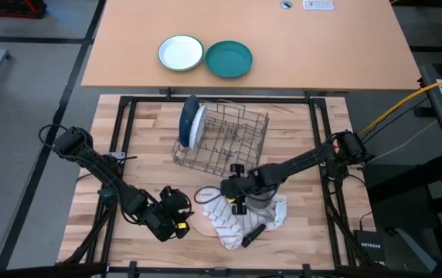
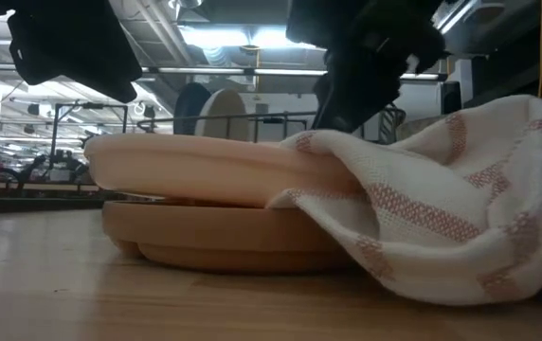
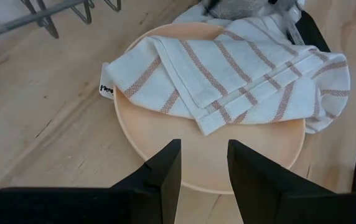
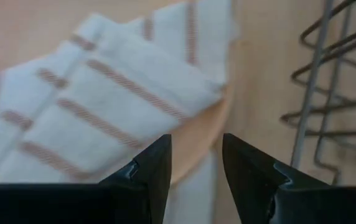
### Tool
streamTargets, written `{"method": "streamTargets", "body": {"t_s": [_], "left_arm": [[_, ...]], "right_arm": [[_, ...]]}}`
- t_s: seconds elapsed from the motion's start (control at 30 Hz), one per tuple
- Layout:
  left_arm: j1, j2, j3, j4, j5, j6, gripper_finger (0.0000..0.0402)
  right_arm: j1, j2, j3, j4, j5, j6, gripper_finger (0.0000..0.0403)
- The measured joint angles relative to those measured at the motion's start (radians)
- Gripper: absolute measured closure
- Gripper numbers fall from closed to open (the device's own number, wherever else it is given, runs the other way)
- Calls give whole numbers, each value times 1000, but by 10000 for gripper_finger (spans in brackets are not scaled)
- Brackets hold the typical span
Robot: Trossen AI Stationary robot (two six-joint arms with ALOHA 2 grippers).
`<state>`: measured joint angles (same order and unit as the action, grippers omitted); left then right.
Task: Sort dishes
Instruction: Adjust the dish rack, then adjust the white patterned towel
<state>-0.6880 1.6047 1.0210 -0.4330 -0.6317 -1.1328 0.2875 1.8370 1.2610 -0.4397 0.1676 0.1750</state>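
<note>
The tan plate (image 1: 204, 225) lies on another brown plate on the table near the front edge, half covered by a white towel with red-brown stripes (image 3: 228, 74). The blue plate (image 1: 188, 118) and the white plate (image 1: 198, 126) stand on edge in the left end of the wire dish rack (image 1: 232, 137). My left gripper (image 3: 203, 168) is open just above the tan plate's near rim (image 3: 215, 177), touching nothing. My right gripper (image 4: 195, 165) is open above the towel (image 4: 103, 93) and the plate's rim (image 4: 218, 121), touching nothing.
A white green-rimmed bowl (image 1: 181, 53) and a teal plate (image 1: 229, 59) sit on the far tabletop. A grey mug (image 1: 261, 203) stands on the towel under my right arm. A black stick-like object (image 1: 253, 232) lies on the towel's front part.
</note>
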Motion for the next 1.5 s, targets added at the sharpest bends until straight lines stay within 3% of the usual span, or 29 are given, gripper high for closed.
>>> {"method": "streamTargets", "body": {"t_s": [0.13,0.3,0.57,1.03,1.3,1.5], "left_arm": [[0,0,0,0,0,0,282],[0,0,0,0,0,0,282],[0,0,0,0,0,14,282],[0,0,0,0,0,15,282],[0,0,0,1,0,14,282],[0,0,0,4,0,14,282]], "right_arm": [[-41,-2,0,1,-6,-27,256],[-61,-2,0,16,-108,-26,256],[17,-4,3,83,-159,-29,256],[154,-4,2,93,-119,-12,256],[179,-3,2,94,-105,63,256],[178,67,2,110,-117,113,256]]}}
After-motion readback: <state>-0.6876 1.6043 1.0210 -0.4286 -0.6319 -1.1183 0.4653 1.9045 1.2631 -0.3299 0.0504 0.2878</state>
